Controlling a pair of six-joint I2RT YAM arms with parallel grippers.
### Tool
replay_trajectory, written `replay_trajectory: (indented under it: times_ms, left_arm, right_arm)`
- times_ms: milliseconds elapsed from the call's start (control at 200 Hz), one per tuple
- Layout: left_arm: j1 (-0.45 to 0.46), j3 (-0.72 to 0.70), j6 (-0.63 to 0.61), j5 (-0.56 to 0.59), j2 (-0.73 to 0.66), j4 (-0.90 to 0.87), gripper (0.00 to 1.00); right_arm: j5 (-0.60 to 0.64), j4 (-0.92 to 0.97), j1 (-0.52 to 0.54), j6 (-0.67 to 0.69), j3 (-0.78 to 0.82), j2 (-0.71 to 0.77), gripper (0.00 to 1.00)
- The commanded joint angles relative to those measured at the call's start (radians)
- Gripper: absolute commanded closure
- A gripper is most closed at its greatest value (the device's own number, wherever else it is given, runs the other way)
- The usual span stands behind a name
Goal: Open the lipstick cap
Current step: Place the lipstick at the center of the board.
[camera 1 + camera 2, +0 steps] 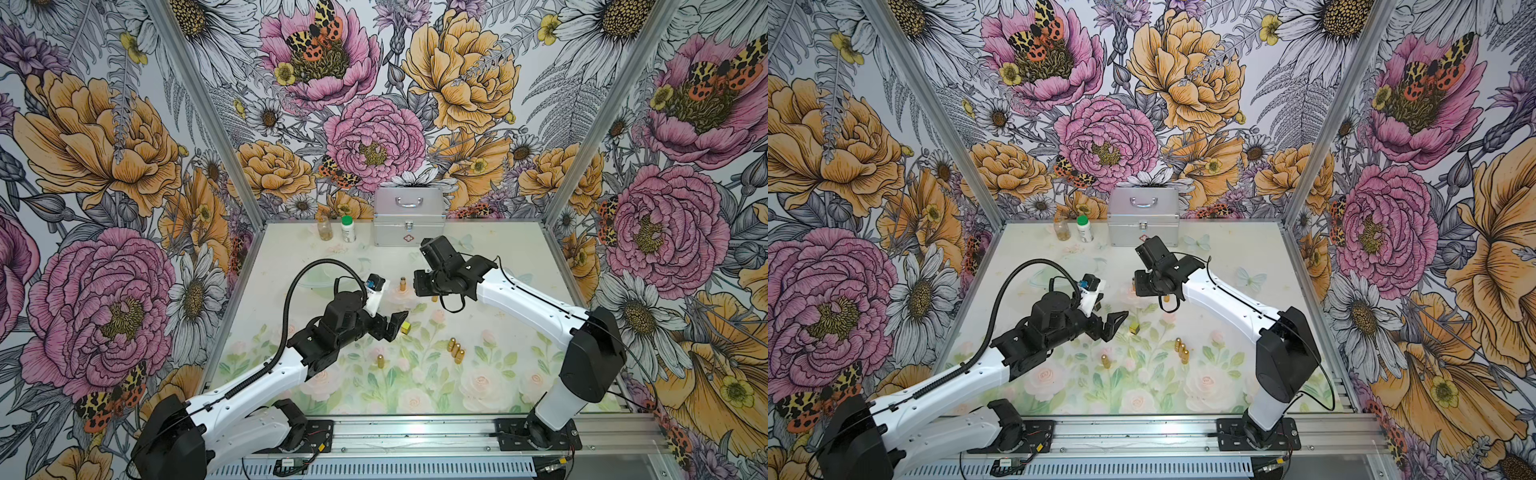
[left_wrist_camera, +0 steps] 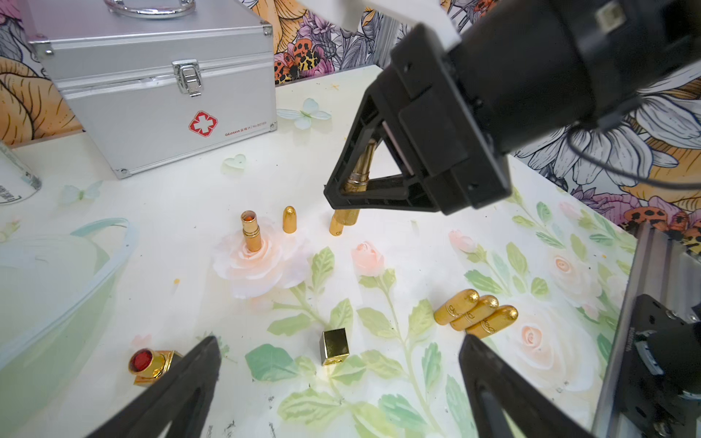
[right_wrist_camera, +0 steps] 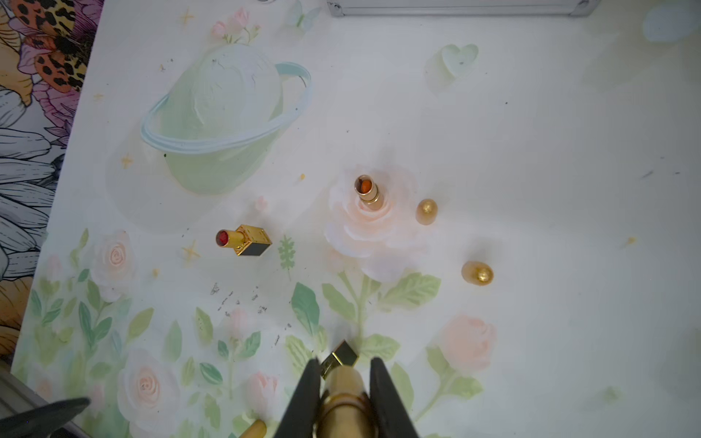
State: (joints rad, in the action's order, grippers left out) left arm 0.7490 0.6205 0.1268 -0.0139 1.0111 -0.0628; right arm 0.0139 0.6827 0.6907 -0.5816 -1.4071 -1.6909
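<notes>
Two lipsticks [image 3: 242, 240] were uncapped, a trio [image 2: 476, 316] left capped; left gripper [image 1: 397, 323] was spread empty, right gripper [image 3: 344, 373] was clamped on another tube [image 2: 364, 163].

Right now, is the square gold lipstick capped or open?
Open. The square lipstick stands upright, red tip bare; a square gold cap stands apart from it.

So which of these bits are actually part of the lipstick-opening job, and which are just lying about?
In the job: right pincer, shut on a gold lipstick; left pincer, open; three capped lipsticks; square cap; square lipstick, uncapped.
Just lying about: silver case; clear jar; green-capped bottle.
</notes>
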Motion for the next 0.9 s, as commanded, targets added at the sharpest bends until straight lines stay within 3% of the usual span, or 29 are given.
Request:
replay_trajectory:
  times_ms: [0,260,896]
  left_arm:
    - [-0.001,-0.017,0.079,0.085,-0.041,-0.075,0.01]
    - [-0.019,-0.028,0.146,0.130,-0.071,-0.114,0.01]
    - [-0.040,-0.047,0.174,0.131,-0.075,-0.090,0.01]
  right_arm:
    - [0.096,-0.087,0.009,0.014,0.049,-0.024,0.79]
    - [0.117,-0.205,0.013,-0.004,0.127,-0.117,0.80]
    - [0.197,-0.301,0.013,-0.004,0.096,-0.296,0.81]
